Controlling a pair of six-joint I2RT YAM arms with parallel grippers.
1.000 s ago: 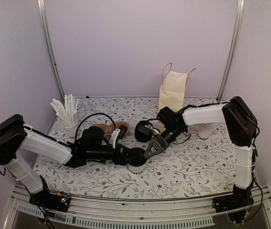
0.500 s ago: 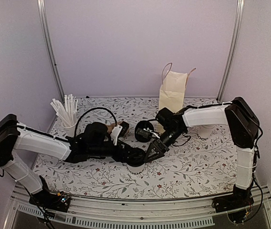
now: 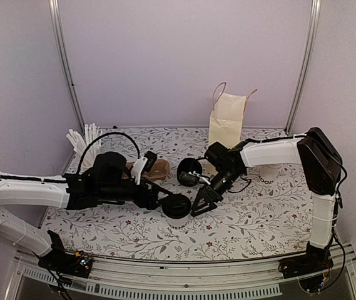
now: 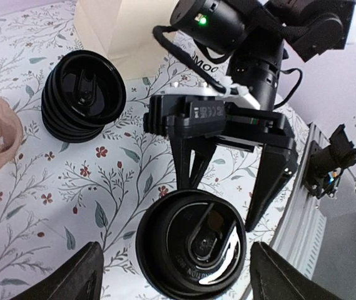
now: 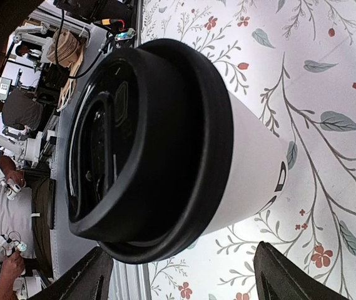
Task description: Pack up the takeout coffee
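The takeout coffee (image 3: 178, 207), a white paper cup with a black lid, stands upright on the floral table near the front middle. My left gripper (image 3: 162, 197) reaches it from the left and is open. In the left wrist view the lid (image 4: 191, 244) lies between the two fingertips of the left gripper (image 4: 178, 284) with a gap on each side. My right gripper (image 3: 201, 205) is open just right of the cup. In the right wrist view the cup (image 5: 253, 162) fills the frame ahead of the right gripper (image 5: 181, 278), untouched, with dark lettering near its base.
A stack of black lids (image 3: 189, 172) sits behind the cup, also in the left wrist view (image 4: 84, 94). A tan paper bag (image 3: 228, 122) stands at the back. A cup of white stir sticks (image 3: 89, 153) is at the back left, and brown sleeves (image 3: 156, 167) lie beside the lids.
Both grippers have opened wider. The left arm has drawn back to the left, off the cup, and the cup's lidded top now shows. The right gripper has shifted slightly.
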